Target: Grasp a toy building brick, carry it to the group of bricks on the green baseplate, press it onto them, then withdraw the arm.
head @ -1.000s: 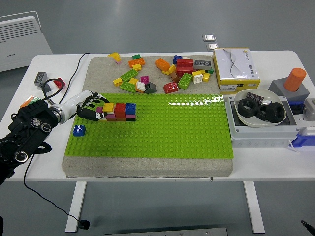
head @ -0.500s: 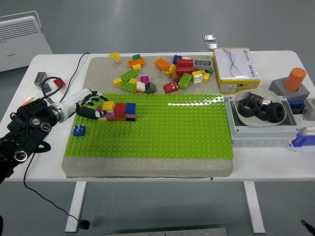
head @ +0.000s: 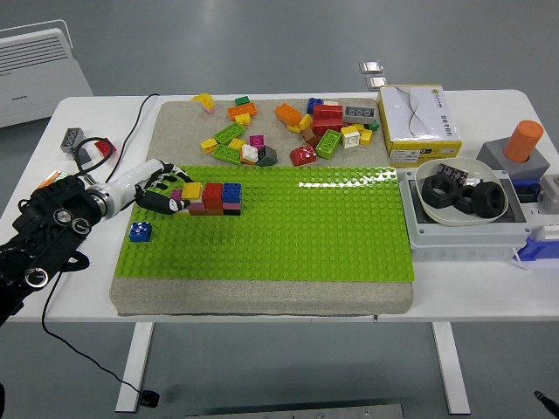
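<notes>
Left hand (head: 164, 194) sits low at the left end of the brick group (head: 212, 197) on the green baseplate (head: 288, 229), fingers (head: 177, 205) curled down against it. Looks like the pressing step, hence the flat, close pose. Whether a brick is in the grasp, can't tell; a yellow brick (head: 192, 188) shows right at the fingertips. Group: short row, yellow, red, blue on top, pink and black below. Lone blue brick (head: 140, 231) sits apart, nearer the front. Spare bricks (head: 288, 131) lie loose behind on the worktop (head: 262, 301).
</notes>
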You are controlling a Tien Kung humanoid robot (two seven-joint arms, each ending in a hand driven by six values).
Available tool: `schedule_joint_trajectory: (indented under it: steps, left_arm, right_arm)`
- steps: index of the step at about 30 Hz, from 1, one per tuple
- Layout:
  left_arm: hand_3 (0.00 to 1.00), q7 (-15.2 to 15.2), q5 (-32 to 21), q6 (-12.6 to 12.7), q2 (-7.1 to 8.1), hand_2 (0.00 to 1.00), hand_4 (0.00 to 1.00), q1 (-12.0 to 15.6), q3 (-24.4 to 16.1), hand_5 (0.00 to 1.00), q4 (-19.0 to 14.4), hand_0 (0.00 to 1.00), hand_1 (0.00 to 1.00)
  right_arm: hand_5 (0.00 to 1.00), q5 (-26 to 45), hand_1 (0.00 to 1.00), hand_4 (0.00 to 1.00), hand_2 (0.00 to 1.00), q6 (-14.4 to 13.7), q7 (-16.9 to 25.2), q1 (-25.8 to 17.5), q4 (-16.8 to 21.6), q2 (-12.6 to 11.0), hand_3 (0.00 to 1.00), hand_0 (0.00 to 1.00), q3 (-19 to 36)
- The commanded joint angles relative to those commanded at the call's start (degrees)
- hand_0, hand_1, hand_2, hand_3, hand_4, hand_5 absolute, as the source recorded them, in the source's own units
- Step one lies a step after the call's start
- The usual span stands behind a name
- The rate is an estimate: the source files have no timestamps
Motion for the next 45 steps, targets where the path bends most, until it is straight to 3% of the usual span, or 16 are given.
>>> schedule_joint_trajectory:
  steps: [1,2,14,19,20,25,26,28,31,32,36,40,45]
  left_arm:
    - [0.694,0.0,0.1,0.0,0.0,0.952,0.751,0.0,0.0,0.002,0.0,0.884,0.94]
    - [0.781,0.0,0.2,0.0,0.0,0.958,0.883,0.0,0.0,0.009,0.0,0.885,0.945]
    - [0.791,0.0,1.1,-0.2,0.04,0.962,0.911,0.2,-0.3,0.002,-0.3,0.89,0.947]
    - [0.791,1.8,4.5,-0.1,0.51,0.962,0.911,2.2,-3.2,0.002,-3.9,0.89,0.947]
    - [0.807,2.6,6.0,0.1,0.53,0.978,0.998,3.3,-4.6,0.163,-5.5,0.918,0.957]
    - [0.807,6.4,14.6,3.7,-0.1,0.978,0.998,9.7,-11.2,0.163,-15.0,0.918,0.957]
    - [0.745,6.9,16.3,4.6,-0.2,0.957,0.998,10.9,-12.3,0.606,-16.9,0.977,0.957]
    - [0.745,7.3,19.9,6.7,-0.49,0.957,0.998,13.4,-14.1,0.606,-21.1,0.977,0.957]
    - [0.745,7.3,25.0,10.1,-1.03,0.957,0.998,16.5,-13.7,0.606,-26.7,0.977,0.957]
    - [0.696,7.2,26.7,11.3,-1.3,0.945,0.998,17.2,-13.3,0.779,-28.4,0.988,0.952]
    - [0.696,7.4,32.8,14.1,-2.42,0.945,0.998,19.0,-12.0,0.779,-33.6,0.988,0.952]
    - [0.675,7.5,37.5,15.3,-2.97,0.938,0.998,20.2,-11.1,0.823,-34.2,0.991,0.95]
    - [0.669,7.0,40.1,16.5,-3.72,0.94,0.998,20.6,-11.2,0.832,-31.8,0.993,0.951]
  right_arm:
    - [0.968,0.0,0.617,0.832,0.624,0.0,0.0,0.0,0.0,0.0,0.784,0.518,0.0]
    - [0.969,0.0,0.617,0.832,0.623,0.0,0.0,0.0,0.0,0.0,0.784,0.518,0.0]
    - [0.967,0.0,0.618,0.831,0.624,0.0,0.0,-0.1,0.0,0.0,0.783,0.518,-0.2]
    - [0.967,0.0,0.618,0.831,0.624,0.0,0.0,-0.4,0.0,0.0,0.783,0.518,0.1]
    - [0.965,0.0,0.617,0.83,0.622,0.0,0.0,-0.4,0.0,-0.1,0.783,0.518,0.2]
    - [0.965,0.0,0.617,0.83,0.622,0.2,0.1,-1.0,0.0,0.0,0.783,0.518,1.5]
    - [0.965,0.0,0.617,0.83,0.624,0.2,0.1,-1.1,0.0,0.1,0.783,0.518,1.8]
    - [0.965,0.0,0.617,0.83,0.624,0.2,0.1,-1.4,0.0,0.1,0.783,0.518,2.2]
    - [0.965,0.0,0.617,0.83,0.624,0.2,-0.1,-1.6,0.0,0.3,0.783,0.518,2.6]
    - [0.967,0.0,0.618,0.829,0.627,0.2,-0.1,-1.6,0.0,0.3,0.783,0.518,2.7]
    - [0.967,0.0,0.618,0.829,0.627,0.2,-0.2,-1.7,0.0,0.5,0.783,0.518,2.7]
    - [0.968,0.0,0.617,0.829,0.628,0.2,-0.2,-1.8,0.0,0.4,0.783,0.518,2.7]
    - [0.965,0.0,0.619,0.828,0.624,0.2,-0.1,-1.7,0.0,0.4,0.783,0.518,2.7]
